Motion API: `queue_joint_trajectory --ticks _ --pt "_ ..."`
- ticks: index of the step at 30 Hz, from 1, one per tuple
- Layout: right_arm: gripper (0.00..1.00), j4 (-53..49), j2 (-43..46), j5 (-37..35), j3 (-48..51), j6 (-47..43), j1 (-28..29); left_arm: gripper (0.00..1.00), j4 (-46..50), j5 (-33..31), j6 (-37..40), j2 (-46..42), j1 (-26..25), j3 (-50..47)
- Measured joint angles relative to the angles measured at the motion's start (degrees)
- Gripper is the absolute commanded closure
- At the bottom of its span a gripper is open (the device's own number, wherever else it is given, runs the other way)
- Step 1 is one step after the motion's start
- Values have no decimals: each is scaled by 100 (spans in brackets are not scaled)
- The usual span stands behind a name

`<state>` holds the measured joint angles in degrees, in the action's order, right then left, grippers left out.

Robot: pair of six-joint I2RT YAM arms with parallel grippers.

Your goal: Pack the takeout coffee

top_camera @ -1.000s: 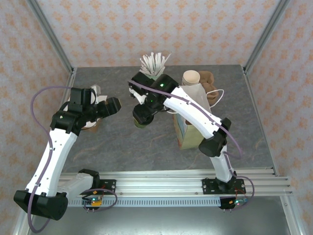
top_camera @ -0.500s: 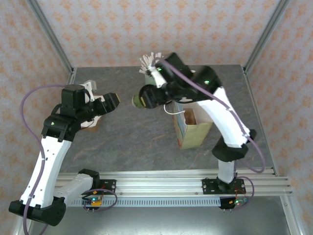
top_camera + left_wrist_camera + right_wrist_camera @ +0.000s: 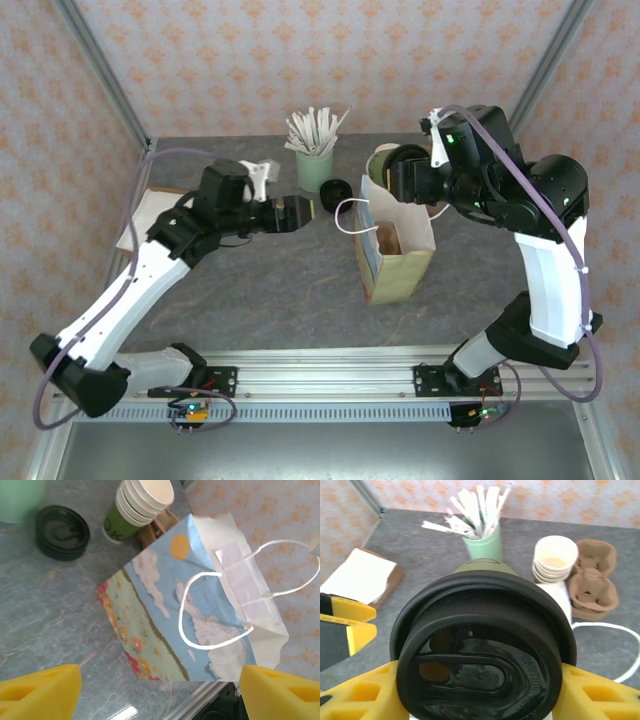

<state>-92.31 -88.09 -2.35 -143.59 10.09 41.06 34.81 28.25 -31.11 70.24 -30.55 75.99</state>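
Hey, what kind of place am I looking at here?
Probably a mock coffee-shop counter set up in a robot test booth: a lidded takeout coffee, a stack of paper cups, and a handled paper bag.

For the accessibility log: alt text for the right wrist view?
The right tool grips a black-lidded takeout coffee, top facing the camera. Behind it on the grey table: a green mug of white sticks, stacked lidless cups, a brown cup carrier.

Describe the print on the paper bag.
Paper bag: blue sky, white clouds, orange sun, flowers; left wrist view.
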Motion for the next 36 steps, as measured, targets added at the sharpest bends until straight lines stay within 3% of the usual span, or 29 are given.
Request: queue_joint_trajectory --ticks 7,19,25,36 --pt "38 -33 9 -269 579 68 -74 33 -197 138 208 1117 -457 614" --pt "40 -35 114 -229 1803 -17 -393 83 -236 131 363 1853 -640 1014" --pt "41 -52 181 -48 2229 -116 -509 90 -299 109 319 1725 -758 866" --pt "42 -66 179 367 2629 -240 -544 91 -367 -26 138 1353 -962 577"
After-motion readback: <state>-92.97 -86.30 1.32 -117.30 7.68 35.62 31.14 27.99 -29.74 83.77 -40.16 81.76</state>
